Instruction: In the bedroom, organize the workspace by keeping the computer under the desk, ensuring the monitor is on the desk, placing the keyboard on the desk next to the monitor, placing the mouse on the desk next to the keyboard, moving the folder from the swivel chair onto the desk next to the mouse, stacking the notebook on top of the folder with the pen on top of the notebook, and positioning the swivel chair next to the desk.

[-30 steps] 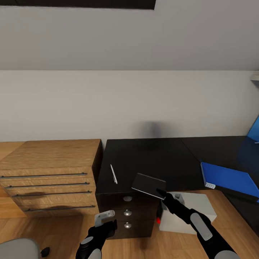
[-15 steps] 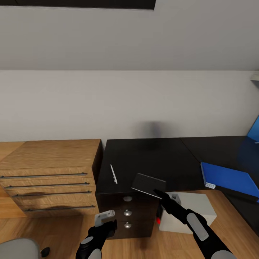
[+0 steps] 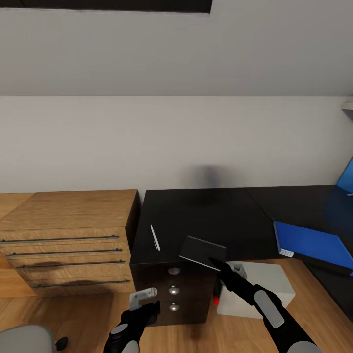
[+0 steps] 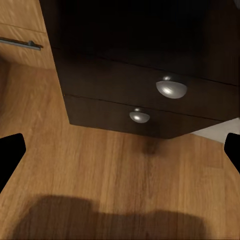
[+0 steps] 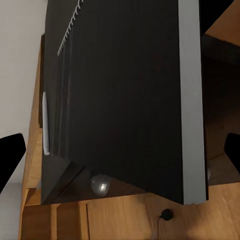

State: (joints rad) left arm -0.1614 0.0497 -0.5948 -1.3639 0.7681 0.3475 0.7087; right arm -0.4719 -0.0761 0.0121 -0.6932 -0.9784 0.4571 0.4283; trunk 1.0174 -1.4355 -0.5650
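The grey notebook [image 3: 202, 252] lies on the black desk [image 3: 206, 215], its near corner overhanging the front edge above the drawer unit [image 3: 174, 289]. My right gripper [image 3: 215, 263] is open at that corner; in the right wrist view the notebook [image 5: 125, 100] spans the gap between the spread fingertips [image 5: 10, 157]. The white pen [image 3: 155, 238] rests on the desk just left of the notebook. The blue folder [image 3: 309, 242] lies on the desk's right wing. The grey-white computer [image 3: 260, 287] stands on the floor under the desk. My left gripper [image 3: 144, 299] hangs open and empty before the drawers.
A low oak cabinet [image 3: 68, 235] with long bar handles adjoins the desk's left end. The swivel chair's grey seat [image 3: 24, 339] and a castor [image 3: 61, 343] show at the lower left. Round silver knobs [image 4: 171, 88] face my left gripper. A blue wall panel [image 3: 345, 179] is at the far right.
My right arm shifted slightly left and lower, keeping its fingertips at the notebook's near corner. The left gripper sank a touch. Notebook, pen and folder stayed put.
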